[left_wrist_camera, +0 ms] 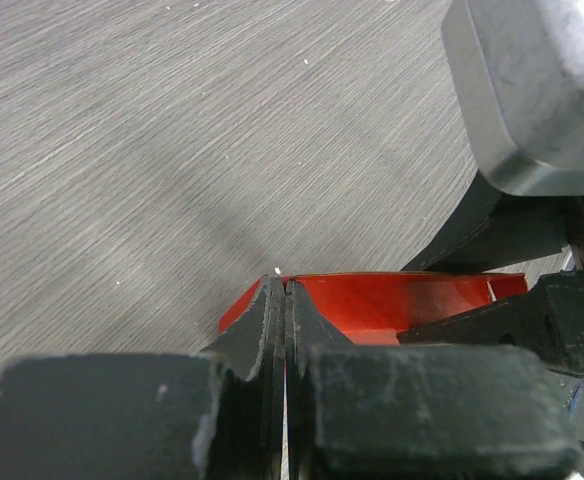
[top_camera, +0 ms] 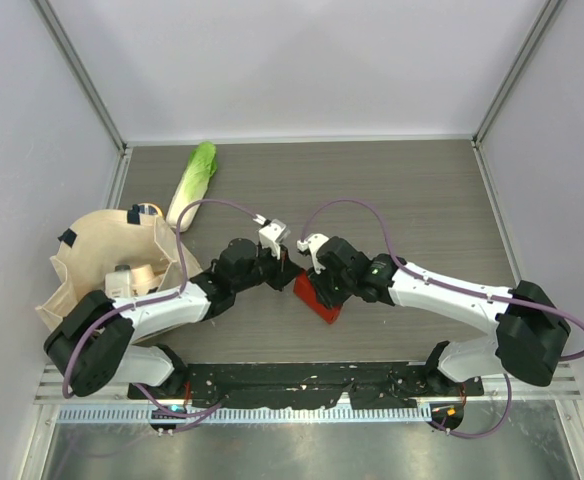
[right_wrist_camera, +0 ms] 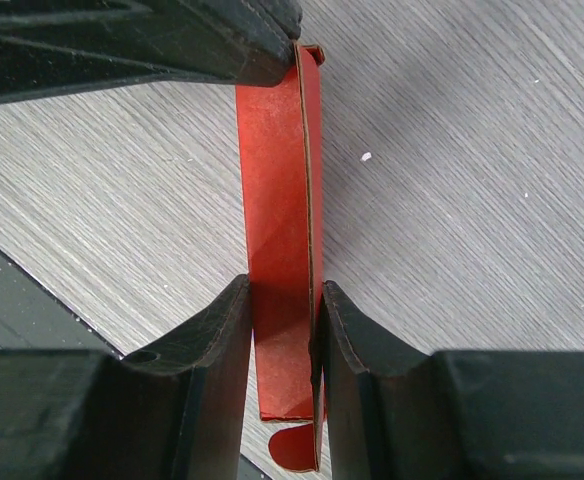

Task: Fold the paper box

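Light, easily crushed paper box (right_wrist_camera: 282,200), pinched across its walls by the right fingers (right_wrist_camera: 212,340); left fingers (left_wrist_camera: 257,330), pressed together, meet its end. Firmest hold likely beside creases.

Grey wood-grain tabletop (top_camera: 402,190), three items.
Beige tote bag (top_camera: 92,265) left, green cabbage (top_camera: 192,183) behind it, red paper box (top_camera: 317,297) centre.

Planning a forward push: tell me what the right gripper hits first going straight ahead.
The right gripper clamps the paper box; sliding along it, it would probably meet the left gripper pinching the far end.
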Available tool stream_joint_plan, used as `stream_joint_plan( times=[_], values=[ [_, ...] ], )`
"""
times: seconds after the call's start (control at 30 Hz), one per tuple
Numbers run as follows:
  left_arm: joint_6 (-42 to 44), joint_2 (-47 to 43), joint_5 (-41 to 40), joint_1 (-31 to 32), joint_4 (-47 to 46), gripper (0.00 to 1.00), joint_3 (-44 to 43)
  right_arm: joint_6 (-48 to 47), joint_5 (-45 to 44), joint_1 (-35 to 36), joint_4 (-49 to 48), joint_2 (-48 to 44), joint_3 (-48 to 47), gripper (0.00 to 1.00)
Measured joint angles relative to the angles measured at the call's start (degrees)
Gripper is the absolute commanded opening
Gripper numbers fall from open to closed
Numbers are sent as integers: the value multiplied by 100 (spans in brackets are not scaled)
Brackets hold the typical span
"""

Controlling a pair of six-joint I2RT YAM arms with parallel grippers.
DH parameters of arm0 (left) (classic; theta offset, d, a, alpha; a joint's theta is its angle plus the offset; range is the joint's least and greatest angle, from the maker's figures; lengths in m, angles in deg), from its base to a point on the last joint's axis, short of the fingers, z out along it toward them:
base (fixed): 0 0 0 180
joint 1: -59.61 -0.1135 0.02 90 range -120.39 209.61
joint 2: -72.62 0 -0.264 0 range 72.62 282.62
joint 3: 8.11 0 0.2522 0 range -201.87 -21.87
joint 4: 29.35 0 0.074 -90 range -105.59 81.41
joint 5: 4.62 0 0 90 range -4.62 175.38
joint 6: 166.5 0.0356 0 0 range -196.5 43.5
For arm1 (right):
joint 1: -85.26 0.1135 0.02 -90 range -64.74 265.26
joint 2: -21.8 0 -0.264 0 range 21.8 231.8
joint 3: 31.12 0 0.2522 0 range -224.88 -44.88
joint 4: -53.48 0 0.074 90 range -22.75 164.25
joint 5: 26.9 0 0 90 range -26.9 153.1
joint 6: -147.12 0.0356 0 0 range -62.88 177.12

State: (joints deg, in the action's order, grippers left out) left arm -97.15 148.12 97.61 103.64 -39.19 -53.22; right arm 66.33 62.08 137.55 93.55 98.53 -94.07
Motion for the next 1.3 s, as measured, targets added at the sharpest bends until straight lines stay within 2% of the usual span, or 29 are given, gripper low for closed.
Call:
stream_joint_plan(
  times=[0.57, 0.93, 1.13, 1.3],
  values=[
    [-28, 140, -442, 131, -636, 0, 315, -4, -122, 9, -92, 57, 2, 15],
    [-162, 341, -715, 140, -1021, 0, 361, -221, -356, 20, -492, 118, 133, 15],
    [-345, 389, -905, 133, -1121, 0, 382, -363, -457, 20, -717, 131, 201, 20],
    [-507, 389, -1054, 133, -1268, 0, 474, -470, -527, 26, -841, 164, 221, 33]
  ],
)
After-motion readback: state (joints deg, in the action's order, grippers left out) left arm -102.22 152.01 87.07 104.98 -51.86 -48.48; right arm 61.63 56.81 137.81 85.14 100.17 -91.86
